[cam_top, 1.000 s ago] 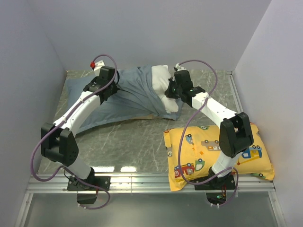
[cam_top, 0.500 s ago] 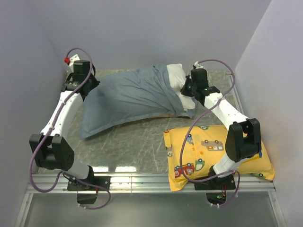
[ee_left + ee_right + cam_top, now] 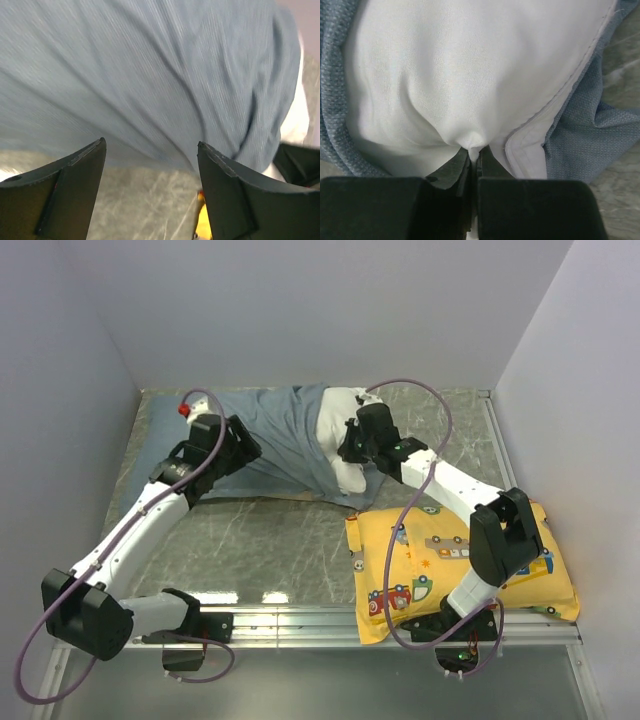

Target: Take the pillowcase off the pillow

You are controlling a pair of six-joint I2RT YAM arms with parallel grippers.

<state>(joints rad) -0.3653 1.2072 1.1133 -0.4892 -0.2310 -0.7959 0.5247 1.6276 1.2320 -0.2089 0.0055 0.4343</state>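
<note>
You have a grey marbled table [image 3: 290, 540], and the yellow cartoon-vehicle print pillow [image 3: 545, 585] at its near right corner serves as your reference. The pillowcase [image 3: 285, 430], blue-grey and rumpled, lies beyond that yellow pillow and to its left, stretching away toward the far left of the table. The pillow [image 3: 335, 425], plain white, pokes out of the case's open end, which faces the yellow pillow; its bared part sits just beyond the yellow pillow's far left corner, the rest hidden inside the fabric. Your right gripper [image 3: 473, 153] is beyond the yellow pillow's far edge, its jaws closed tight and pinching a small pucker of the white pillow's cloth, with blue-grey fabric on both sides of it. Your left gripper [image 3: 150, 146] is well to the left of the yellow pillow, at the near edge of the pillowcase; its jaws stand wide apart with nothing between them, the fabric lying just ahead of the fingertips.
</note>
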